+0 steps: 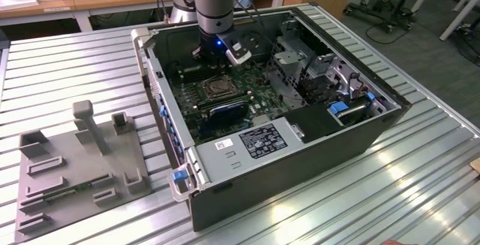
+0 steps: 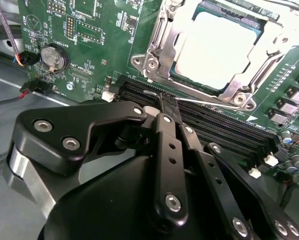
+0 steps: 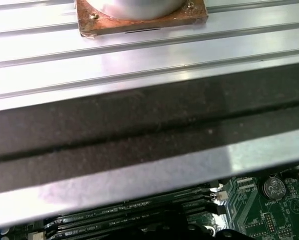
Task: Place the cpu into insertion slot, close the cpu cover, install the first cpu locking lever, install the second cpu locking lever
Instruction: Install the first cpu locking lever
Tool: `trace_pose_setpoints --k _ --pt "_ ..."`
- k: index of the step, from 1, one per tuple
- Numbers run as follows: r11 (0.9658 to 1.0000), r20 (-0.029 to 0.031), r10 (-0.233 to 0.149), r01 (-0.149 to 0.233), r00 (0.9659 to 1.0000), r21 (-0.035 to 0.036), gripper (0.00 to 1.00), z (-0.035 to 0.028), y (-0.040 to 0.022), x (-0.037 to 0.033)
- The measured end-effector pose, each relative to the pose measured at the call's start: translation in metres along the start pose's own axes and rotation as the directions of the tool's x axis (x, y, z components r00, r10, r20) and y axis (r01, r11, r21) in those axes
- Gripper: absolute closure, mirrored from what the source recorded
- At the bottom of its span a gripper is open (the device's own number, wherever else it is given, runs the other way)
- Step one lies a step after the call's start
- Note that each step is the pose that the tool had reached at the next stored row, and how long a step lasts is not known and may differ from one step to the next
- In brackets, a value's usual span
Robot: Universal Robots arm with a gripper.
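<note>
Cpu (image 2: pixel 219 45): one, pale top up, seated in the slot (image 1: pixel 217 89) on the green board (image 2: pixel 89 30). Cover (image 2: pixel 163 42): one, metal frame lying flat around the chip.

Lever (image 2: pixel 212 103): one thin wire, seen in the second wrist view along the socket's edge beside the black memory slots (image 2: pixel 224 127).

Pincer (image 2: pixel 158 100): one, black, fingertips clenched together over the nearest memory slot at the lever's end; whether they pinch the wire cannot be told.

Coin cell (image 2: pixel 54 57): one, in both wrist views.

Arm (image 1: pixel 213 9): one, in the exterior view standing near upright, reaching down into the open case (image 1: pixel 300 160).

Worktop (image 1: pixel 75 71): slatted metal; one grey fixture plate (image 1: pixel 75 166) lies on it at the exterior view's left, close beside the case.
</note>
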State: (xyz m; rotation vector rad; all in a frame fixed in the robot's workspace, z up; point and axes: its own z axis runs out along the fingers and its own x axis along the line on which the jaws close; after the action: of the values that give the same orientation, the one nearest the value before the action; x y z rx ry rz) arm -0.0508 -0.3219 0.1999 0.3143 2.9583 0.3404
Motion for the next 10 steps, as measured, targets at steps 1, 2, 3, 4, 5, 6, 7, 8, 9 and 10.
trace_pose_setpoints --k 1,2,3,4,5,6,7,8,9,10 --pt "1.0 0.0013 0.005 -0.005 1.0 0.0012 0.89 0.0002 0.0 0.0" --pt "0.9999 0.0031 0.011 -0.011 0.9999 0.0031 0.89 0.0003 -0.0001 0.0001" --pt "0.9998 0.005 0.018 -0.018 0.9998 0.0051 0.89 0.0004 -0.0001 0.0001" --pt "0.9996 0.0073 0.026 -0.026 0.9996 0.007 0.89 0.0005 -0.0002 0.0001" --pt "0.9994 0.0094 0.033 -0.033 0.9994 0.0088 0.89 0.0007 -0.0002 0.0001" --pt "0.9991 0.0114 0.04 -0.04 0.9991 0.0106 0.89 0.0008 -0.0003 0.0001" --pt "0.9988 0.0133 0.047 -0.047 0.9988 0.0122 0.89 0.001 -0.0003 0.0001" --pt "0.9985 0.0152 0.053 -0.053 0.9985 0.0139 0.89 0.0012 -0.0003 0.0002" --pt "0.9981 0.017 0.059 -0.059 0.9981 0.0155 0.89 0.0013 -0.0004 0.0002" --pt "0.9977 0.0189 0.065 -0.065 0.9977 0.0175 0.89 0.0015 -0.0004 0.0002"
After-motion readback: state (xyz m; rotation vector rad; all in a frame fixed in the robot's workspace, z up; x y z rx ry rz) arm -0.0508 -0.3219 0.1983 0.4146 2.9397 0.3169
